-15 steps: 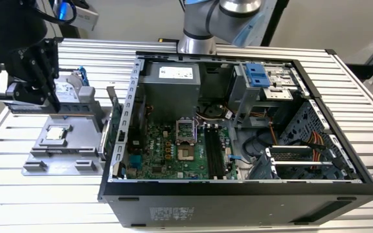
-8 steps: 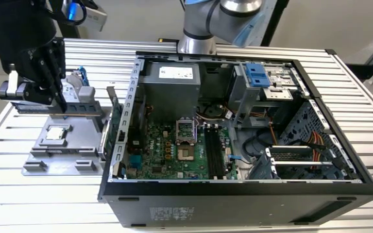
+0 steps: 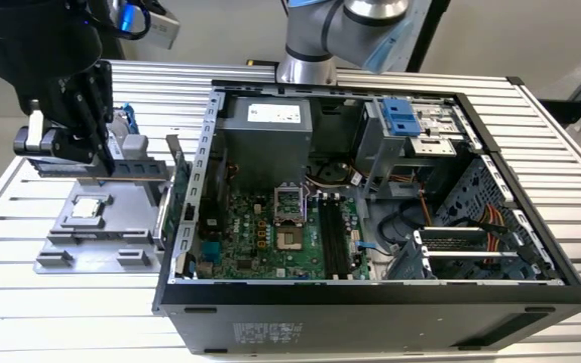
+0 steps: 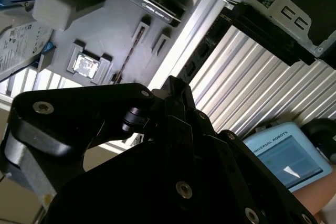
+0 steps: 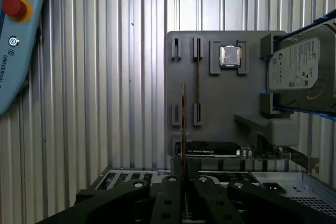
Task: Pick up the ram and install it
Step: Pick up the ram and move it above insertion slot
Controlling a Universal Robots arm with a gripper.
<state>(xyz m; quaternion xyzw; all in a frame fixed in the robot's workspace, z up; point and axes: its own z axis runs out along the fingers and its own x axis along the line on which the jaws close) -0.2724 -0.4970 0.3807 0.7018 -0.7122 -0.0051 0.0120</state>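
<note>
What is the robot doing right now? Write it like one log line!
gripper: shut on ram | place: over gray parts tray, outside computer case | memory slots: no ram in yet

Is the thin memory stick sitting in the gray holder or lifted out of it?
Out. In the first wrist view the ram is clamped edge-on in the hand, raised clear of the gray holder.

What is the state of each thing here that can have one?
end effector: shut on the ram.
ram: gripped on edge, held up off the gray holder.
processor chip: seated in its pocket on the holder.
hard drive: standing in its blue frame.
computer case: side open, motherboard exposed.
memory slots: empty, as far as visible.
</note>
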